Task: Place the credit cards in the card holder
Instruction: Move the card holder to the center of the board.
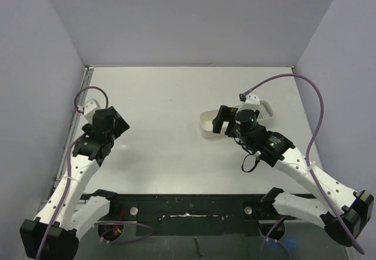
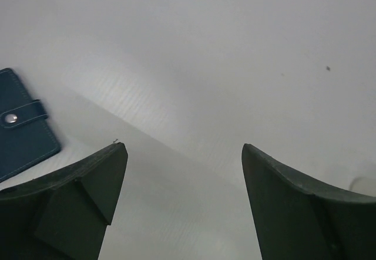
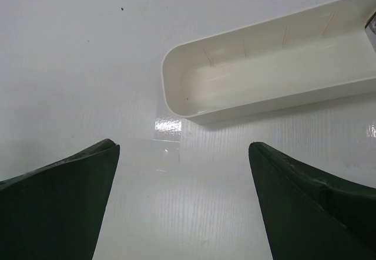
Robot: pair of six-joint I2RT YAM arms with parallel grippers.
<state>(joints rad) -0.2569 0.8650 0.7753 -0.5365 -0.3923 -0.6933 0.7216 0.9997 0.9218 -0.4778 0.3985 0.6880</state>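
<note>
The card holder [image 2: 20, 128], a dark blue wallet folded shut with its snap tab fastened, lies flat on the white table at the far left of the left wrist view. My left gripper [image 2: 183, 149] hovers open to the right of it, with only bare table between the fingers. In the top view the left gripper [image 1: 115, 123] is at the table's left side, and the wallet is hidden under that arm. My right gripper [image 3: 183, 147] is open and holds nothing, just in front of the white tray. The credit cards show in part, in the right end of the tray.
A long white oval tray [image 3: 264, 98] stands at the right of the table [image 1: 207, 126]; the part of its inside that shows is bare but for the cards in its right end. A glossy clear patch [image 3: 167, 132] lies on the table beside the tray's near end. Grey walls close in the table on three sides.
</note>
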